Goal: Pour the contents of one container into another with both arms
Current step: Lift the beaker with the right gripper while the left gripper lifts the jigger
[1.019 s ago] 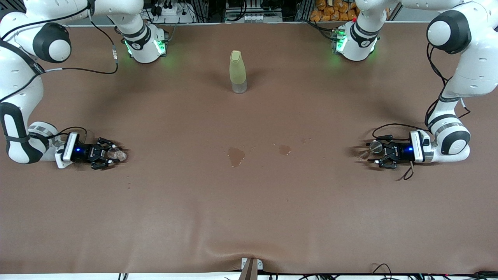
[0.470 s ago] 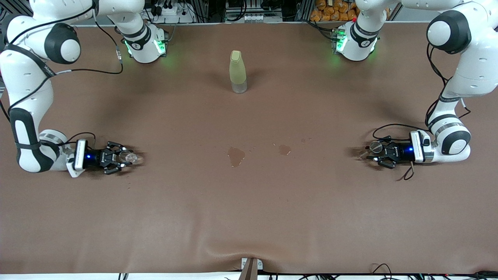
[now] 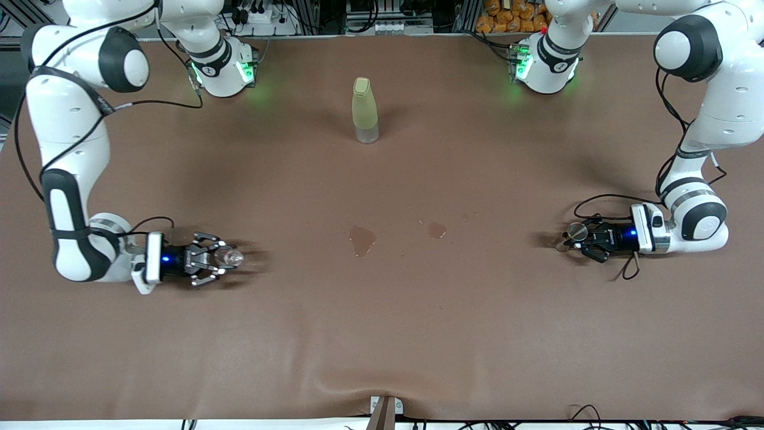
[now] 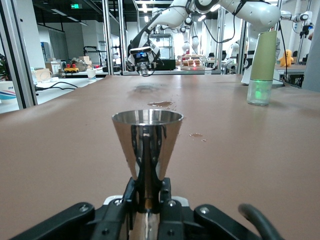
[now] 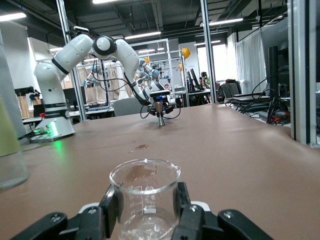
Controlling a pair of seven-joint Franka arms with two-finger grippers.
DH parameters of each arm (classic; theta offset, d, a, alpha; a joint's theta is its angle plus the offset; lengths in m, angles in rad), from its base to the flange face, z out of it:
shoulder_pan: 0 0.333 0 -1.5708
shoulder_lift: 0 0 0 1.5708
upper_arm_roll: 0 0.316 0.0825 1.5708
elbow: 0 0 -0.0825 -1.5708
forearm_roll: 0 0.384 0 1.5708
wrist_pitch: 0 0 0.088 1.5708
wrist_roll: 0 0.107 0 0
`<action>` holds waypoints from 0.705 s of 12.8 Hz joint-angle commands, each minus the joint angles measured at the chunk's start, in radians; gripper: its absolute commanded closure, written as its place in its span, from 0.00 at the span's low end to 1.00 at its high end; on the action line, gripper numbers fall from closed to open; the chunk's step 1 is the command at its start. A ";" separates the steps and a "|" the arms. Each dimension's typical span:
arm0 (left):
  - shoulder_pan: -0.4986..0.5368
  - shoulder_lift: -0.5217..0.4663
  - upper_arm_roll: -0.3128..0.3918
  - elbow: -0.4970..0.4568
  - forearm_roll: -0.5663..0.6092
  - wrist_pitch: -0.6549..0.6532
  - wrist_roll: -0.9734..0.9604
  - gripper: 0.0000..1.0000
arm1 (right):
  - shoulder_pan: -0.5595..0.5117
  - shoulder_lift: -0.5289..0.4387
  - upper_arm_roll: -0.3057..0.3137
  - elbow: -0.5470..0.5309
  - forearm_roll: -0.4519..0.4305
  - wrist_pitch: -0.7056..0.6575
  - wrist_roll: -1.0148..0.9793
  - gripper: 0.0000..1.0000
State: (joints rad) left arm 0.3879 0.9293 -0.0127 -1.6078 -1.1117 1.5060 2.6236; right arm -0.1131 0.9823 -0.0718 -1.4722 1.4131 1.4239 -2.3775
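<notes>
The tiny clear glass cup (image 3: 230, 258) (image 5: 145, 197) stands upright between the pads of my right gripper (image 3: 218, 260) (image 5: 145, 210), which is shut on it, low over the table toward the right arm's end. A little clear liquid sits in the cup's bottom. The silvery hourglass measuring cup (image 3: 577, 230) (image 4: 146, 142) is upright in my left gripper (image 3: 584, 237) (image 4: 147, 192), shut on its narrow waist, low over the left arm's end of the table. Each wrist view shows the other gripper far off across the brown table.
A tall pale yellow-green bottle (image 3: 364, 110) (image 4: 262, 67) stands mid-table near the robots' bases. Two wet patches (image 3: 362, 239) (image 3: 437, 229) mark the brown cloth (image 3: 382, 334) between the grippers. Cables (image 3: 627, 269) trail by the left wrist.
My right arm has carried the glass cup toward the table's middle and a little nearer the front camera. My left gripper's fingers have closed on the measuring cup's waist.
</notes>
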 commanded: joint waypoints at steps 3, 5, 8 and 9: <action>-0.092 -0.109 -0.004 0.011 0.009 0.014 -0.075 1.00 | 0.087 -0.078 -0.013 -0.033 0.090 0.026 0.056 0.69; -0.121 -0.138 -0.010 0.016 -0.005 0.040 -0.154 1.00 | 0.089 -0.138 -0.014 -0.078 0.090 0.027 0.119 0.69; -0.182 -0.201 -0.035 0.011 -0.020 0.097 -0.250 1.00 | 0.095 -0.258 -0.013 -0.201 0.090 0.064 0.173 0.70; -0.207 -0.213 -0.035 0.006 -0.033 0.109 -0.258 1.00 | 0.096 -0.333 -0.013 -0.280 0.090 0.099 0.173 0.70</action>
State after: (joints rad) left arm 0.2140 0.7561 -0.0511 -1.5705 -1.1179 1.5860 2.3899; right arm -0.0262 0.8102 -0.0796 -1.5693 1.4846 1.4646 -2.2174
